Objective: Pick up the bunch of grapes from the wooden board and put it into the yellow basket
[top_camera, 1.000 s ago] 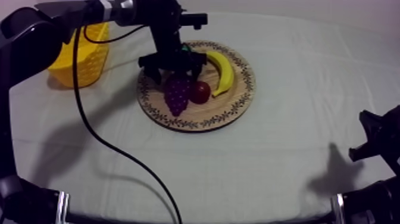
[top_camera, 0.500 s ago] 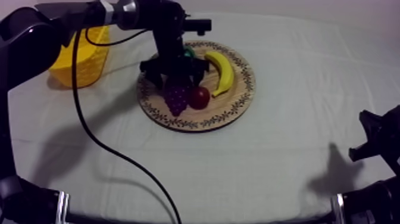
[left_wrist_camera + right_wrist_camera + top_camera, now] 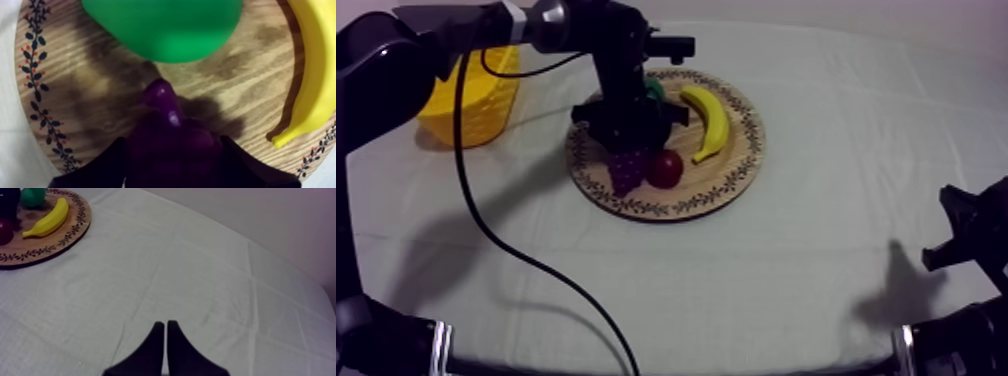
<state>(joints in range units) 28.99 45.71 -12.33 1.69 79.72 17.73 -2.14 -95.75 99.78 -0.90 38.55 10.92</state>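
Observation:
The purple bunch of grapes [image 3: 627, 169] lies on the round wooden board [image 3: 736, 165], next to the small red fruit [image 3: 666, 167]. My left gripper [image 3: 628, 135] is low over the board, closed on the bunch. In the left wrist view its black fingers [image 3: 95, 170] flank the grapes [image 3: 172, 135], which fill the gap between them. Beyond the grapes are the green pear [image 3: 165, 25] and the banana [image 3: 312, 75]. The yellow basket [image 3: 476, 95] stands at the table's left. My right gripper [image 3: 166, 324] is shut on nothing, low over the cloth at the right [image 3: 964, 240].
The banana [image 3: 708, 120] and pear [image 3: 654, 90] share the board with the grapes. A black cable [image 3: 516, 245] trails over the cloth from the left arm. Open cloth lies between the board and the basket, and across the table's right half.
My left gripper has closed on the grapes, and its fingers now sit at the bunch's sides. The right arm has not moved.

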